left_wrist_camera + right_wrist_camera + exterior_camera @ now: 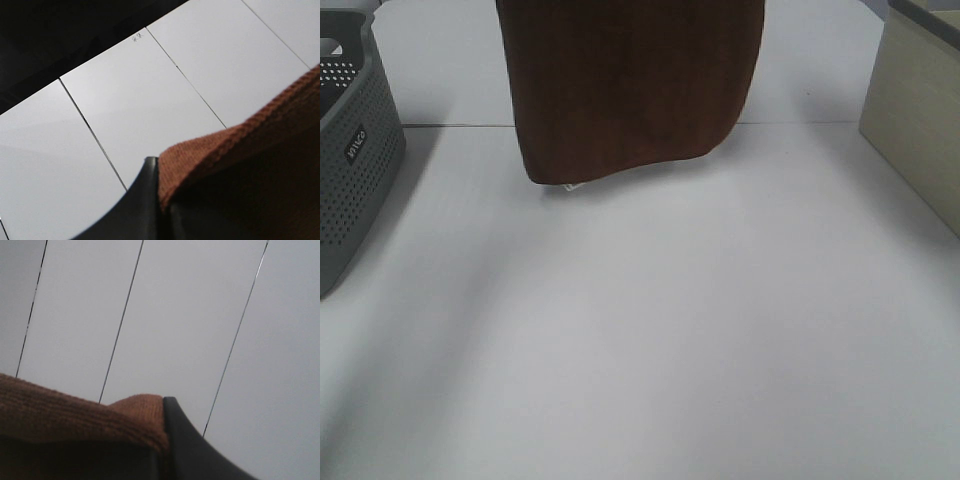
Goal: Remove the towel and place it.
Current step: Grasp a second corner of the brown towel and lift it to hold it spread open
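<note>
1. A dark brown plush towel (630,90) hangs upright in the air over the middle of the far edge of the white bench (650,330). Its lower hem is clear of the surface. A small white tag (570,186) shows at the lower corner nearer the left edge.
2. The left hand (159,197) is closed on the towel's stitched top hem, with one dark finger pressed against the cloth. The right hand (161,440) is pinching the other top corner in the same way. Neither hand appears in the high view.
3. The lift looks done and the placing is not yet done.
4. The next move probably calls for both hands to travel together, keeping the cloth spread. They would lower it until the hem meets its resting place, then open.
5. A grey perforated basket (350,170) stands at the left edge. Very little of its inside shows, so I cannot tell what it holds.
6. A beige box (915,120) sits at the far right corner. Its top is cut off and its contents are hidden.
</note>
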You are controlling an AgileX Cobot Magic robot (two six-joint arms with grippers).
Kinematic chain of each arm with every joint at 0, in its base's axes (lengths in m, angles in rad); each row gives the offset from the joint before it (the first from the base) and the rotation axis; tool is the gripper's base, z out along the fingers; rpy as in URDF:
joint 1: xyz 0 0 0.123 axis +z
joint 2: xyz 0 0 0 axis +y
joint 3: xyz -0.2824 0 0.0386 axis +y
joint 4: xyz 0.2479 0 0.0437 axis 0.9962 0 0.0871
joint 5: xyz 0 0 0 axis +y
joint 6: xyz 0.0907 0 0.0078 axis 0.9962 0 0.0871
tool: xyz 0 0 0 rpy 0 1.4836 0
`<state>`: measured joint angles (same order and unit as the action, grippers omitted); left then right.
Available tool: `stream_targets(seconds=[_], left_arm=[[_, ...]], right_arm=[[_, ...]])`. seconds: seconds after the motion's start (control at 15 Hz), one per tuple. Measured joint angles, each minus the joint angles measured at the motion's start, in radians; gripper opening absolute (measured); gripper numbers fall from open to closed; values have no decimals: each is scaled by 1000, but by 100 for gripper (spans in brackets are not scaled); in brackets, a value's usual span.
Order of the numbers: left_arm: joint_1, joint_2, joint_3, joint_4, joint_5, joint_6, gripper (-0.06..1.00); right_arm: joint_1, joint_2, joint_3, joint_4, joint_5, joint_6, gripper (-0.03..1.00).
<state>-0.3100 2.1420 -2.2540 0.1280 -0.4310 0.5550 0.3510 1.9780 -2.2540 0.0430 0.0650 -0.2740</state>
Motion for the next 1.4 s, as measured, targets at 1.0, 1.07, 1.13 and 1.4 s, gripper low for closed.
stream_targets(seconds=[1.0,1.07,1.13,1.4], left_arm=[[53,279,-364,185,92,-205,0],[53,279,-364,187,112,-208,0],[53,279,-364,192,139,-222,0],[46,252,-364,234,415,-336,0]], right_arm=[[-66,179,-146,79,-18,16,1],[-66,179,-146,86,-2,16,1],[-67,177,-146,97,27,16,1],[-67,152,-150,139,213,16,1]])
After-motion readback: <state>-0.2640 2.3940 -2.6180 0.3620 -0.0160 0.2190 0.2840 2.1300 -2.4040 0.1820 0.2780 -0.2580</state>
